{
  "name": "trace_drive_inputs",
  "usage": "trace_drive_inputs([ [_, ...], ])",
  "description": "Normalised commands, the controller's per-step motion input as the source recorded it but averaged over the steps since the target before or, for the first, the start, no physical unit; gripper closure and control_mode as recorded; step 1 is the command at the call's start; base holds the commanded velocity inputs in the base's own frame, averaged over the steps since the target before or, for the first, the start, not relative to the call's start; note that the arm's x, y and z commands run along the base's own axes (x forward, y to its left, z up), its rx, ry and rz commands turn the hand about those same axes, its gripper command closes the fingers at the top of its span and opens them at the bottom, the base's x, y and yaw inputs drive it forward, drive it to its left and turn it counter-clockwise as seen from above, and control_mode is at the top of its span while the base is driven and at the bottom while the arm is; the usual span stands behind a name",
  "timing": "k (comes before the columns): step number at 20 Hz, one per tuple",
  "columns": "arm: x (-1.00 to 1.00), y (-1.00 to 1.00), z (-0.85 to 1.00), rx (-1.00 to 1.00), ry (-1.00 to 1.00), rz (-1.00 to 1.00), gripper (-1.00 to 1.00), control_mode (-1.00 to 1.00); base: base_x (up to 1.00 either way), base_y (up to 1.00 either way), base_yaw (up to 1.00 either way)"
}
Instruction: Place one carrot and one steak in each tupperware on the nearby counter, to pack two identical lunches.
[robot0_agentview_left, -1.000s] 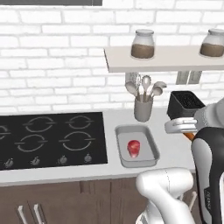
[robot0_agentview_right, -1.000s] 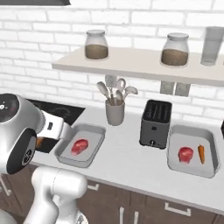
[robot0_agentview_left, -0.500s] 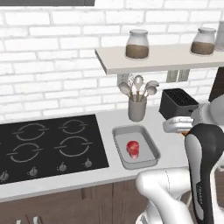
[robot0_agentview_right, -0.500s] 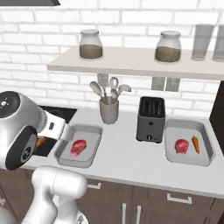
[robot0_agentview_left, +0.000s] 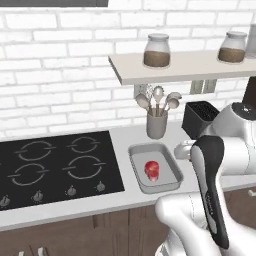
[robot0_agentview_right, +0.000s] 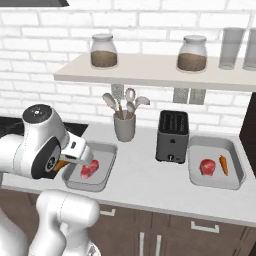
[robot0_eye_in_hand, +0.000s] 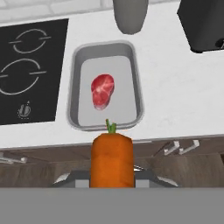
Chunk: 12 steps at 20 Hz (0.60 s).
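My gripper (robot0_agentview_right: 67, 162) is shut on an orange carrot (robot0_eye_in_hand: 111, 159), which hangs over the counter's front edge just short of the near rim of the left tupperware (robot0_eye_in_hand: 74, 78). That grey tray holds one red steak (robot0_eye_in_hand: 102, 89), also seen in the left base view as the steak (robot0_agentview_left: 151, 170) in the tupperware (robot0_agentview_left: 172, 162). A second tupperware (robot0_agentview_right: 235, 180) sits right of the toaster and holds a steak (robot0_agentview_right: 207, 166) and a carrot (robot0_agentview_right: 223, 165). Both trays rest on the pale counter (robot0_agentview_right: 145, 182).
A black toaster (robot0_agentview_right: 172, 136) stands between the two trays. A grey utensil cup (robot0_agentview_right: 125, 127) sits behind the left tray. The black stovetop (robot0_agentview_left: 55, 167) lies left of it. A shelf (robot0_agentview_right: 150, 75) with jars hangs above. Dark cabinet fronts with bar handles (robot0_eye_in_hand: 181, 146) run below the counter.
The arm has swung right toward the left tray, still holding the carrot. The views have shifted slightly with the base. Trays and food have not moved.
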Motion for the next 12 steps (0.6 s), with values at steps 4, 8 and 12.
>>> trace_drive_inputs([
  [4,0.74,0.13,-0.52,-0.02,0.03,0.0,1.0,-1.0,0.0,0.0,0.0],
  [8,0.53,0.01,-0.5,-0.01,0.07,0.0,1.0,-1.0,0.0,0.0,0.0],
  [12,0.46,0.0,-0.63,-0.03,0.01,0.0,1.0,-1.0,0.0,0.0,0.0],
])
